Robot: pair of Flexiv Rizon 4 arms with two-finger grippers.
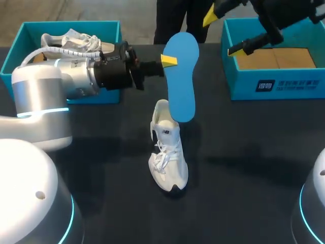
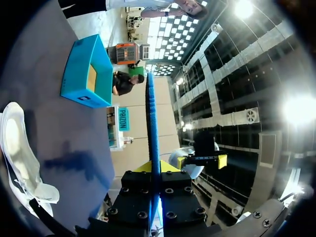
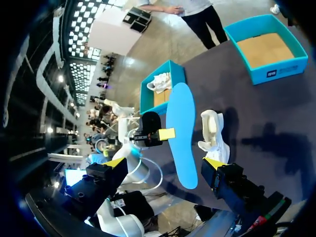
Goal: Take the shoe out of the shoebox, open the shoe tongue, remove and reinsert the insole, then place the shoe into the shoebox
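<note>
Currently, the left end effector [image 1: 170,61] is closed on one long edge of the blue insole [image 1: 182,76], holding it upright in the air above the heel of the white shoe [image 1: 167,155]; contact between them cannot be determined. The shoe stands on its sole in the middle of the counter [image 1: 244,178], well apart from both boxes. Behind it to the right sits a shoebox [image 1: 277,84] with its cardboard floor showing; the right end effector [image 1: 223,34] hangs open over that box's left wall. Behind the shoe to the left, a second shoebox [image 1: 12,58] holds another shoe [image 1: 71,39].
</note>
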